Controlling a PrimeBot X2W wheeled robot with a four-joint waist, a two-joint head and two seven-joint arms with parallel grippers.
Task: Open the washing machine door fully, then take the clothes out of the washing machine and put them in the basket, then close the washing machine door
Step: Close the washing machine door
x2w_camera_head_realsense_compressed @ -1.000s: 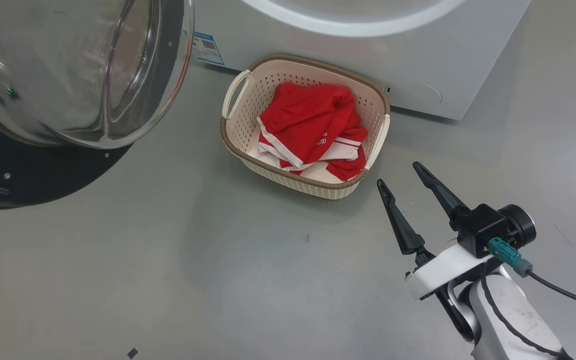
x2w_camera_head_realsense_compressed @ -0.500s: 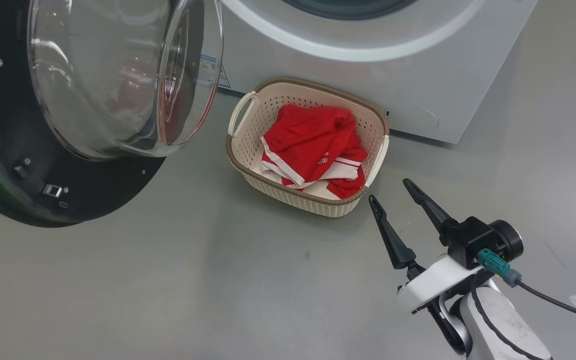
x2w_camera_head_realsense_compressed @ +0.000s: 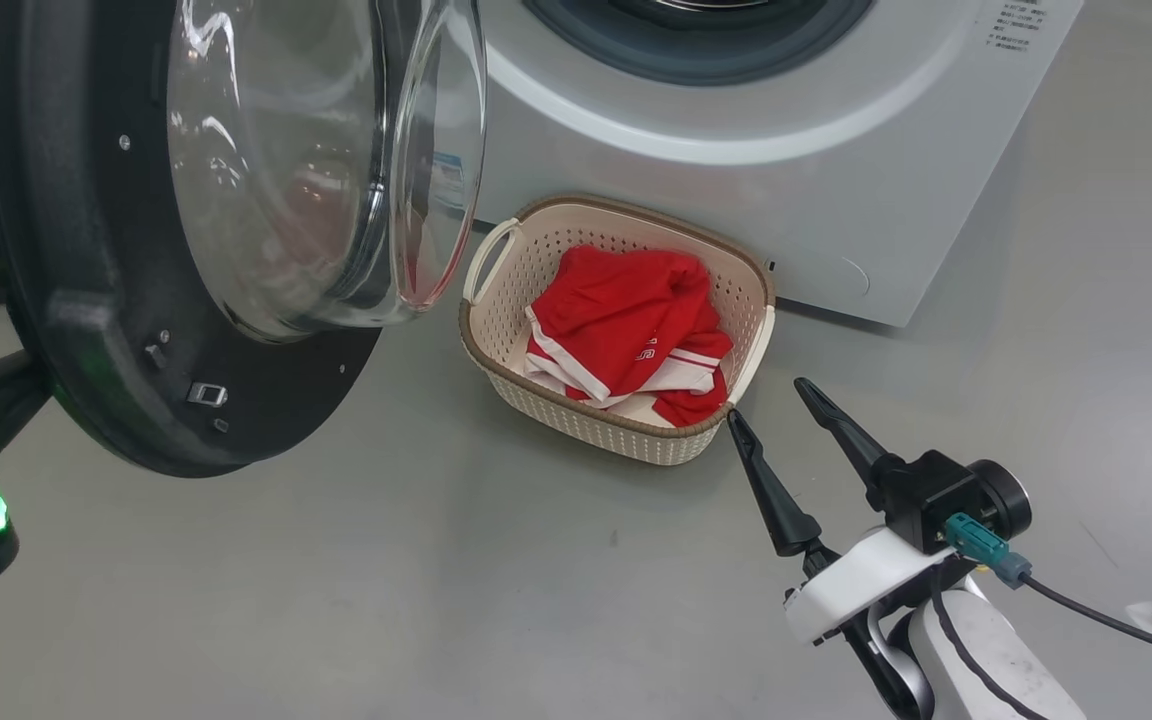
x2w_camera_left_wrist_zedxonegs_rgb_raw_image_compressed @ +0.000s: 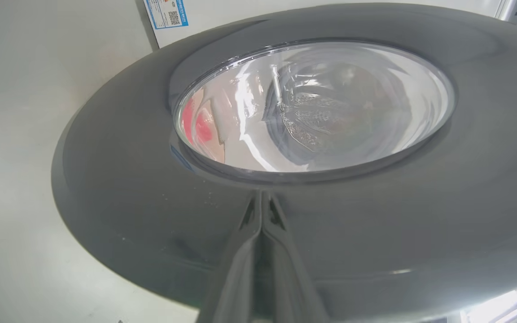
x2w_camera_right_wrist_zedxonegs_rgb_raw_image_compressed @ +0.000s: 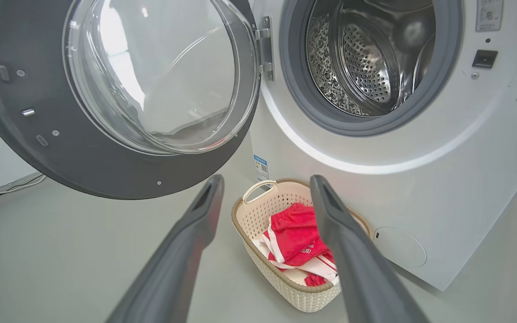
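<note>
The left end effector (x2w_camera_left_wrist_zedxonegs_rgb_raw_image_compressed: pixel 262 208) is seen in the left wrist view with its two dark fingers pressed fully together, nothing held between them. Its tips appear to rest against the glossy black outer rim of the washing machine door (x2w_camera_left_wrist_zedxonegs_rgb_raw_image_compressed: pixel 128 188), just below the clear glass bowl (x2w_camera_left_wrist_zedxonegs_rgb_raw_image_compressed: pixel 312 107).

The right end effector (x2w_camera_head_realsense_compressed: pixel 767 400) is seen in the head view with its fingers spread wide apart and nothing held. It hangs above the grey floor (x2w_camera_head_realsense_compressed: pixel 436 580), its nearer fingertip just beside the front corner of the basket (x2w_camera_head_realsense_compressed: pixel 596 428); contact cannot be judged.

The washing machine door (x2w_camera_head_realsense_compressed: pixel 86 300) is swung open, standing out from the front of the white washing machine (x2w_camera_head_realsense_compressed: pixel 836 200), with its bulging glass turned towards the basket. In the right wrist view the door (x2w_camera_right_wrist_zedxonegs_rgb_raw_image_compressed: pixel 83 161) hangs from a metal hinge (x2w_camera_right_wrist_zedxonegs_rgb_raw_image_compressed: pixel 265 49) beside the round opening, where a grey rubber ring (x2w_camera_right_wrist_zedxonegs_rgb_raw_image_compressed: pixel 294 80) and the perforated steel drum (x2w_camera_right_wrist_zedxonegs_rgb_raw_image_compressed: pixel 366 58) are shown.

The cream basket, with perforated sides and a brown rim, stands on the floor against the foot of the washing machine. The clothes (x2w_camera_head_realsense_compressed: pixel 626 310) lie bunched inside it: red fabric with white stripes over some white cloth.
</note>
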